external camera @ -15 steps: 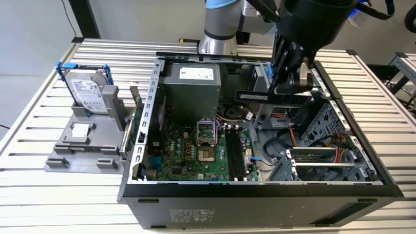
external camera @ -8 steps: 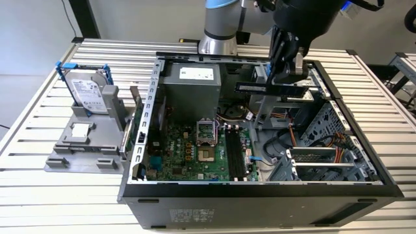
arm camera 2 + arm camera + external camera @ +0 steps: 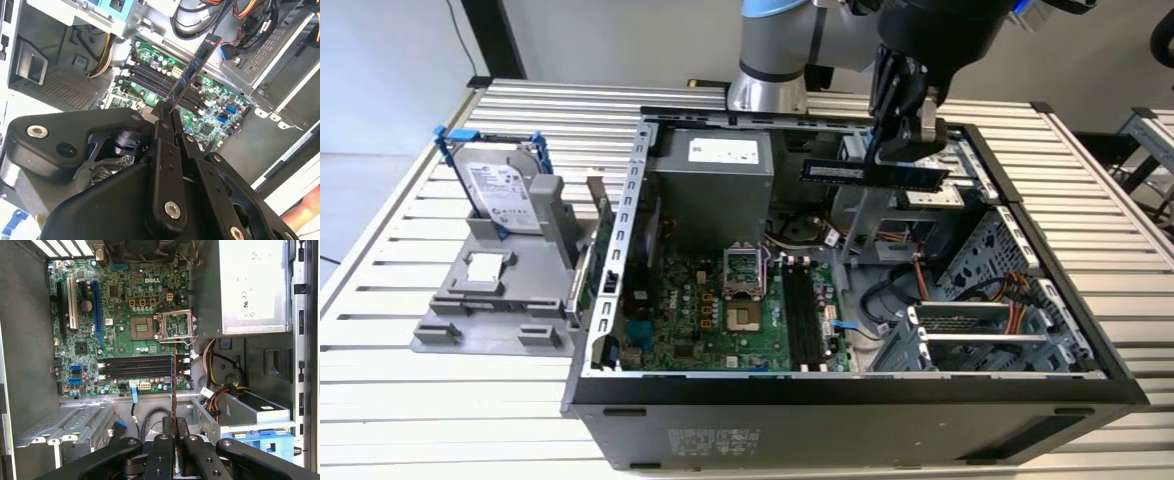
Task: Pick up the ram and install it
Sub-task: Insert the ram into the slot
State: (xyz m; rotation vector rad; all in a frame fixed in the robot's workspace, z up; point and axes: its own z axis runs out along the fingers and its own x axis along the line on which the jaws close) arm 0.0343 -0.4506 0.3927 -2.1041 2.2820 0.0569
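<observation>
Gripping the ram (image 3: 874,173) with the gripper (image 3: 907,150), fingers (image 3: 165,131) shut tight on the stick. Carrying it in the air at the fingertips, over the open computer case (image 3: 854,400), touching nothing else.

Lying level in the exterior view. Seen as a bluish strip running out from the gripper (image 3: 167,117) in the second wrist view, ram (image 3: 192,75) tip out past the board's edge. Seen edge-on as a thin line out of the gripper (image 3: 173,437) in the first wrist view, ram (image 3: 173,385).

Below the gripper, well apart from it:
- green motherboard (image 3: 707,320) on the case floor
- black slots (image 3: 803,315) on that board, crosswise to the held stick in the exterior view; same in the first wrist view, with the stick's edge cutting across the slots (image 3: 135,366)
- CPU socket (image 3: 142,327) just past the slots
- grey power supply (image 3: 714,180) beside the gripper, roughly level with the stick
- cable bundle (image 3: 217,385) near the supply

Far from the gripper, outside the case on the slatted counter (image 3: 400,400):
- grey fixture (image 3: 494,310)
- hard drive (image 3: 500,185) in a blue bracket, upright on the fixture
- small square silver chip (image 3: 486,268) flat on the fixture, just beside the drive
</observation>
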